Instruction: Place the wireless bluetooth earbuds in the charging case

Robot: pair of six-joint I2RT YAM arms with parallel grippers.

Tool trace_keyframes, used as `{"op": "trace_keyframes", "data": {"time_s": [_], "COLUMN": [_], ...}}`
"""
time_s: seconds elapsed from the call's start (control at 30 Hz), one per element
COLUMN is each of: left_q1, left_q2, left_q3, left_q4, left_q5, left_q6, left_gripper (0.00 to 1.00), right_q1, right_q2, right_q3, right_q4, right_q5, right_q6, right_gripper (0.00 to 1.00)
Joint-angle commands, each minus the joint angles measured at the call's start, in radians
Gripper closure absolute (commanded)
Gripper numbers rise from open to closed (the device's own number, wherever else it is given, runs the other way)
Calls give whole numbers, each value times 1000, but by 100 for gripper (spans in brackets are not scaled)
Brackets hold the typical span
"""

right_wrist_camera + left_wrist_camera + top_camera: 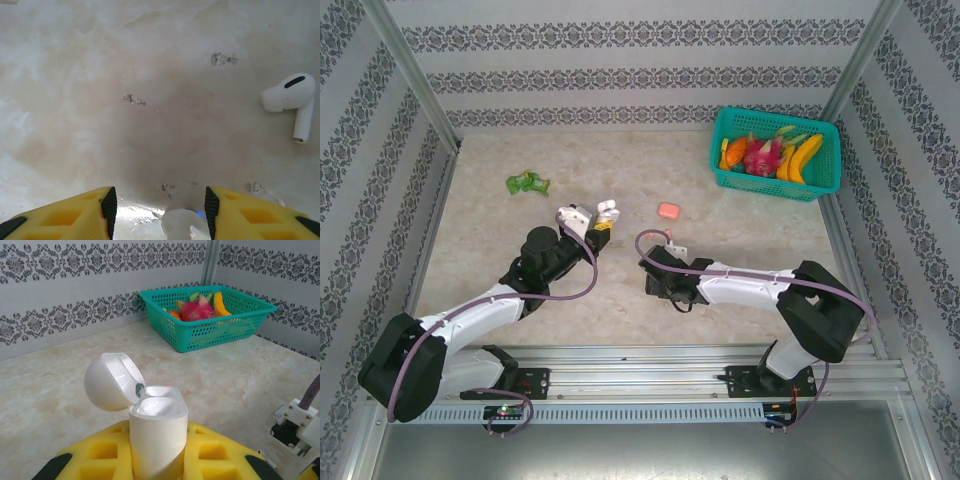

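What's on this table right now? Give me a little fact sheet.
left gripper: shut on white case, lid open
right gripper: open, low over the table
white earbud: lying on table beside the right gripper, untouched
pink case: on table, apart from both arms
basket: far right corner, holds fruit

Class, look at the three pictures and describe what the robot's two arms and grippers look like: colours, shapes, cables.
The left arm and right arm match: white shells on the long links, bulky black joints, and a mauve cable looping along each. The left gripper and right gripper have chunky yellow fingers with square recessed pockets and black edging.
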Motion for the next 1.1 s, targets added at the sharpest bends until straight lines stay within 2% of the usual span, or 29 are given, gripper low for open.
{"op": "trace_keyframes", "data": {"time_s": [0.0,0.13,0.43,0.83,1.07], "left_q1": [1,0,1,1,1], "left_q2": [-31,-39,-49,-58,-54], "left_q3": [-10,-15,-17,5,4], "left_q4": [13,7,4,-25,-21], "left_q5": [-11,-12,-13,-13,-11], "left_q6": [-10,-10,-14,0,-2], "left_gripper": [100,100,100,100,100], "right_q1": [14,20,11,-54,-64], "right_q2": [14,0,-14,39,68], "right_q3": [-14,-10,-15,-25,-22], "right_q4": [-24,-34,-46,-23,0], "right_q5": [21,17,-56,-92,-138], "right_q6": [-1,-100,-328,-348,-327], "right_gripper": [48,46,48,58,71]}}
